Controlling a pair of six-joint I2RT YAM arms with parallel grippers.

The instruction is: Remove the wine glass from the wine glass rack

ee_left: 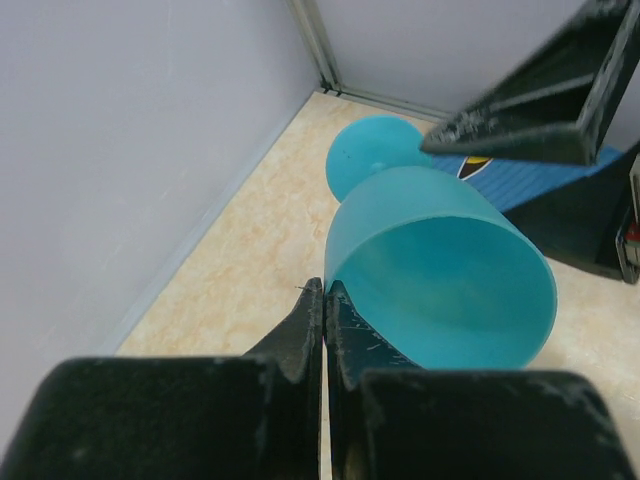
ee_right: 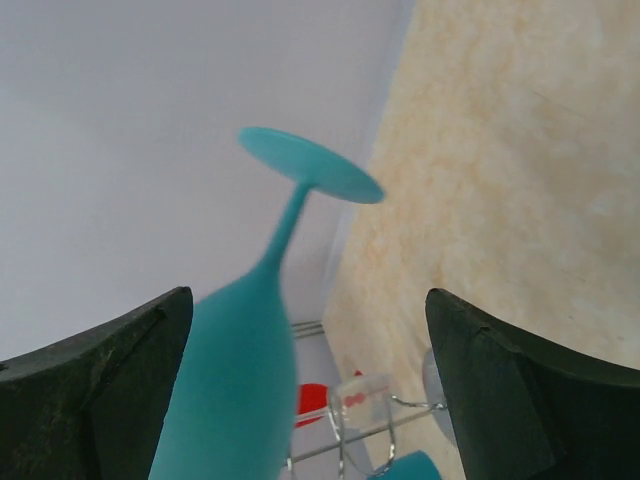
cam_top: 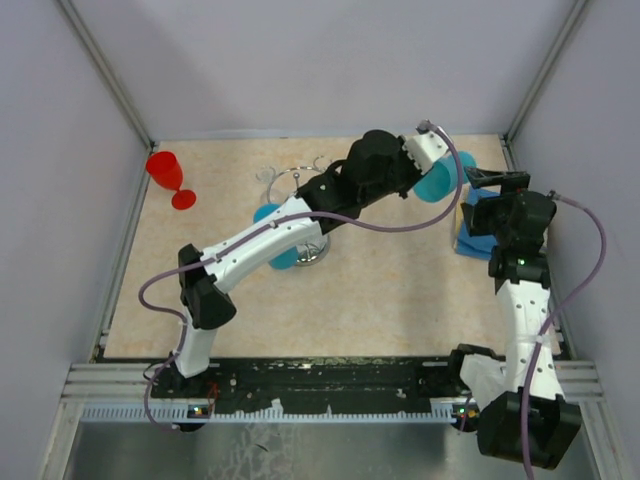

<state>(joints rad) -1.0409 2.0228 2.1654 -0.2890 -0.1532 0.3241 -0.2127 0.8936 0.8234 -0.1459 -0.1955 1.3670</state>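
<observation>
A: Where's the glass?
B: The teal wine glass (ee_left: 440, 290) is off the wine glass rack (cam_top: 313, 253). It's at the back right of the table (cam_top: 400, 300), well apart from the rack. It's tipped on its side, with the bowl mouth facing the left wrist camera and the foot toward the back corner.

A: Who has it?
B: The left fingers (ee_left: 300, 330). They're pinched tight on the bowl's rim. The bowl hangs above the table.

A: Right arm?
B: The right fingers (ee_right: 100, 380) are spread wide. In the right wrist view the glass sits between them, leaning toward the left-hand finger, stem and foot up. I see no contact. From the top view they're just beside the glass, above a blue object (cam_top: 475, 242) at the table's right edge.

A: Rack state?
B: It's standing mid-table, with the left arm stretched across it and hiding part of it. A second teal glass (cam_top: 268, 215) is at the rack, partly under that arm, so I can't tell how it hangs. A red wine glass (cam_top: 170, 178) stands by the back left corner, well apart from everything else.
</observation>
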